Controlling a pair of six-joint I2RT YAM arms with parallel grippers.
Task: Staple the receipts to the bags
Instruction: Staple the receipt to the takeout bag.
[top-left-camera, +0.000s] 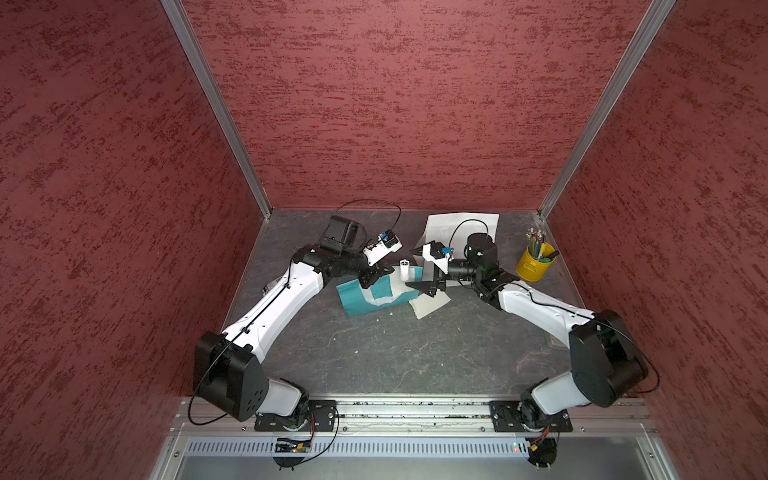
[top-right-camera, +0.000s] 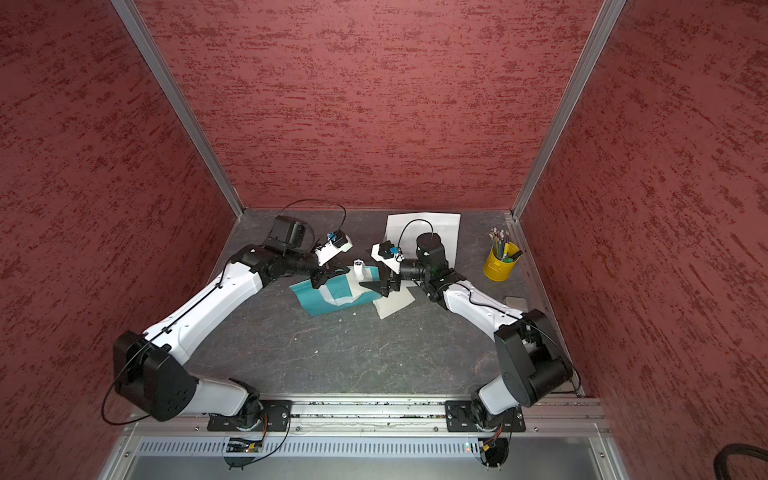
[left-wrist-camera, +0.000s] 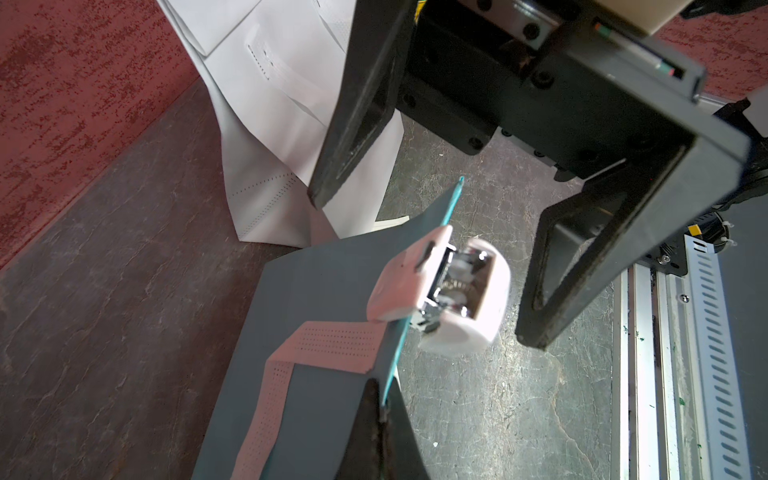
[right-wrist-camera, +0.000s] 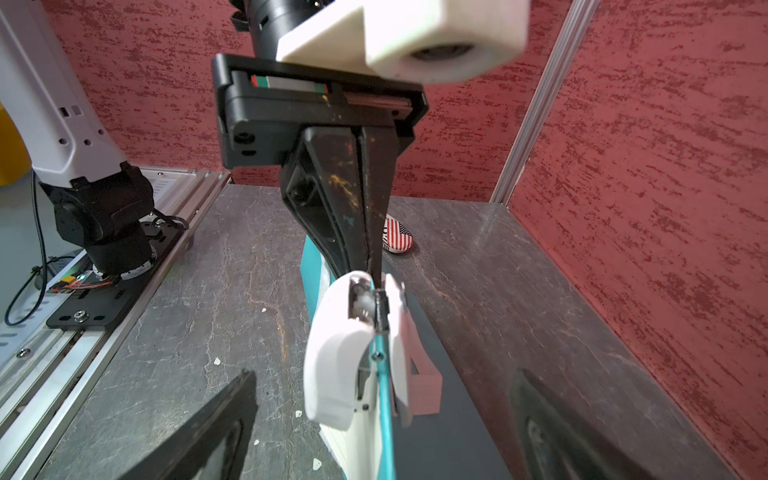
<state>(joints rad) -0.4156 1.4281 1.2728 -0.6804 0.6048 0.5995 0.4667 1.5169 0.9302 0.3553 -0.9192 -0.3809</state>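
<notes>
**Placement.** At the left, the left gripper (top-left-camera: 376, 277) was closed tight on the raised edge of the flat teal fabric tote bag with white handles (top-left-camera: 357, 301). It lifted that edge off the dark stone-patterned tabletop (top-left-camera: 395, 353), in my judgement so that a tool could straddle it. The small white plastic stapler (left-wrist-camera: 440, 291) sat astride the same edge just beyond the gripper, with nothing holding it. A narrow white paper slip (top-left-camera: 402, 284) lay against the bag under the stapler. I took it for a receipt, though the wrist views left that unsure.

The right gripper (top-left-camera: 410, 268) stood fully spread, one finger on either side of the stapler, touching nothing. It was evidently positioned to squeeze. Behind it the larger flat all-white tote bag (top-left-camera: 461, 224) lay at the back of the table. An off-white sheet (top-left-camera: 428, 307) lay beneath the right gripper, and I could not tell whether it was a receipt or part of the white bag. At the far right stood a yellow metal cup of pencils (top-left-camera: 532, 266), well apart and not involved.

**Count.**
- Grippers: two
- Bags: two
- Stapler: one
- Receipt: one probable, the second unconfirmed
- Cup: one
</notes>
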